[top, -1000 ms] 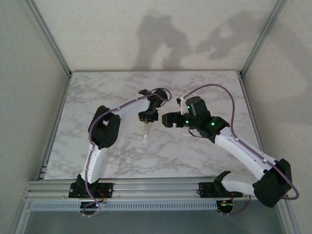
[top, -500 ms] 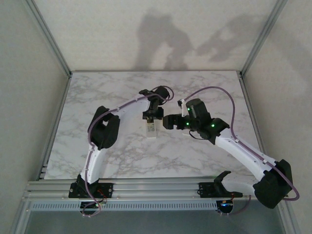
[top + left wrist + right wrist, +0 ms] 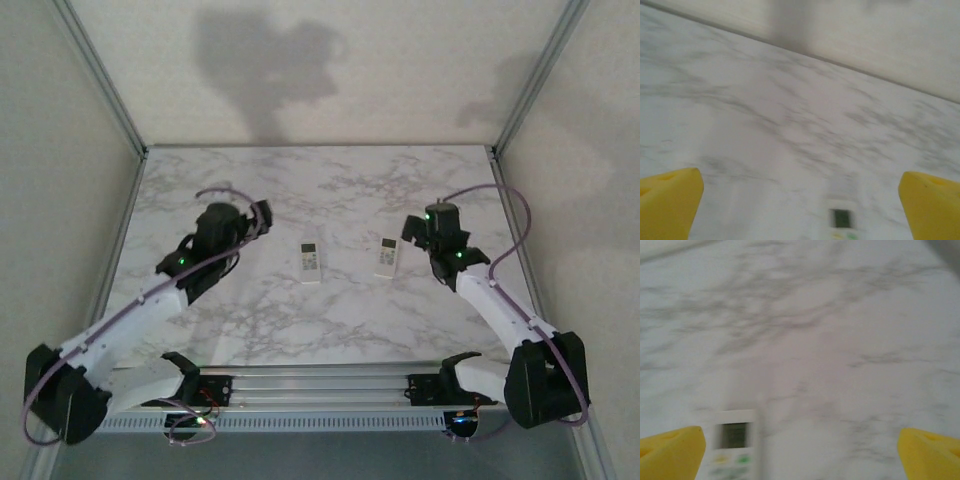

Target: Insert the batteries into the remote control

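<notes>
Two white remote controls lie flat on the marble table, screens up: one [image 3: 311, 262] left of centre, the other [image 3: 388, 256] right of it. My left gripper [image 3: 262, 214] hangs open to the left of the first remote, apart from it. In the left wrist view its yellow fingertips [image 3: 670, 200] stand wide apart round nothing, and a remote [image 3: 842, 222] is blurred at the bottom edge. My right gripper [image 3: 412, 228] is open just right of the second remote. A remote [image 3: 735, 445] lies beside its left fingertip [image 3: 672, 452] in the right wrist view. The batteries are out of view.
The marble table [image 3: 330, 190] is boxed in by grey walls and aluminium posts [image 3: 100, 75] at the back and sides. A metal rail [image 3: 320, 385] carrying both arm bases runs along the near edge.
Both arms have swung back from the centre toward their own sides. The left gripper opened and let go of the remote, which now lies flat. The second remote has come into view.
</notes>
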Robot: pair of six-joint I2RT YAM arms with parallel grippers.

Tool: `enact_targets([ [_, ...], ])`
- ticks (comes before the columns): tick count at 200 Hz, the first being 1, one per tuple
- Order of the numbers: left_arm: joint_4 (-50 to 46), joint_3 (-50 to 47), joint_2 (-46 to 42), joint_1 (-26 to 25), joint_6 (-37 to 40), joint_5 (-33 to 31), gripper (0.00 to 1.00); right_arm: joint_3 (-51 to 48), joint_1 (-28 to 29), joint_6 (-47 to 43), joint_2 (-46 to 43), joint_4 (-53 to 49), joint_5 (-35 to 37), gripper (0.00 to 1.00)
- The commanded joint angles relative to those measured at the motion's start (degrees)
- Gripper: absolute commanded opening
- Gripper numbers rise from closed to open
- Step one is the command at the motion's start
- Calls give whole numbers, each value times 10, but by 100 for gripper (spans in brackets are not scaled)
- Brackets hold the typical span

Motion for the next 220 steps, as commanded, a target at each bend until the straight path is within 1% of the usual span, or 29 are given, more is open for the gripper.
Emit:
enact_targets([
  [1,179,-143,-54,28,101,-112,100,-81,-27,-95,15,201,51,99],
  [15,293,-242,-92,36,160,-141,100,-95,-47,-128,55,256,26,99],
  [22,337,-281,-102,45,174,-149,100,-104,-57,-143,85,310,6,99],
  [31,377,-315,-110,65,175,-163,99,-117,-61,-180,127,387,-18,99],
  [35,353,-311,-113,78,161,-167,100,-121,-60,-196,147,424,-14,99],
  [40,355,-312,-115,99,166,-152,100,-125,-59,-203,168,458,-7,99],
  [49,403,-334,-111,129,187,-126,100,-131,-69,-201,198,502,-27,99],
  [53,430,-346,-107,145,193,-111,100,-134,-70,-195,188,486,-36,99],
  [57,455,-358,-101,162,196,-93,100,-144,-79,-192,178,487,-71,99],
  [63,488,-373,-87,188,197,-59,100,-193,-100,-194,194,563,-140,99],
  [67,511,-383,-75,209,194,-35,100,-216,-112,-194,216,647,-165,99],
  [70,526,-389,-65,224,190,-17,100,-226,-118,-188,222,681,-171,99],
  [73,542,-394,-52,238,186,1,100,-225,-124,-182,215,677,-178,99],
  [81,600,-408,-15,269,178,31,100,-196,-135,-176,192,570,-198,99],
  [88,597,-395,7,287,176,58,100,-182,-134,-180,208,571,-204,99],
  [96,664,-398,43,296,187,77,100,-172,-128,-184,200,536,-188,99],
  [102,705,-395,74,302,188,81,100,-175,-126,-185,205,553,-186,99],
  [116,744,-363,146,320,192,103,100,-170,-120,-191,204,540,-177,99],
  [123,744,-345,180,332,169,125,100,-168,-119,-191,203,534,-176,99],
  [128,796,-346,223,340,161,137,100,-170,-119,-191,204,538,-177,99],
  [132,838,-350,255,339,171,154,99,-168,-119,-191,203,536,-176,99],
  [135,839,-348,272,333,182,165,99,-169,-118,-191,203,534,-176,99],
  [139,860,-342,289,323,197,156,99,-169,-118,-191,204,537,-176,99],
  [149,775,-316,272,314,202,155,100,-168,-118,-191,203,536,-175,99],
  [157,823,-325,287,313,204,154,99,-168,-118,-192,203,536,-176,99],
  [165,784,-317,275,313,204,153,99,-167,-119,-192,204,537,-176,99],
  [173,809,-322,284,311,206,148,100,-168,-118,-192,203,535,-177,99],
  [180,787,-317,277,308,207,146,100,-168,-119,-192,203,535,-176,99],
  [220,791,-318,278,309,208,150,100,-167,-116,-195,204,533,-180,99],
])
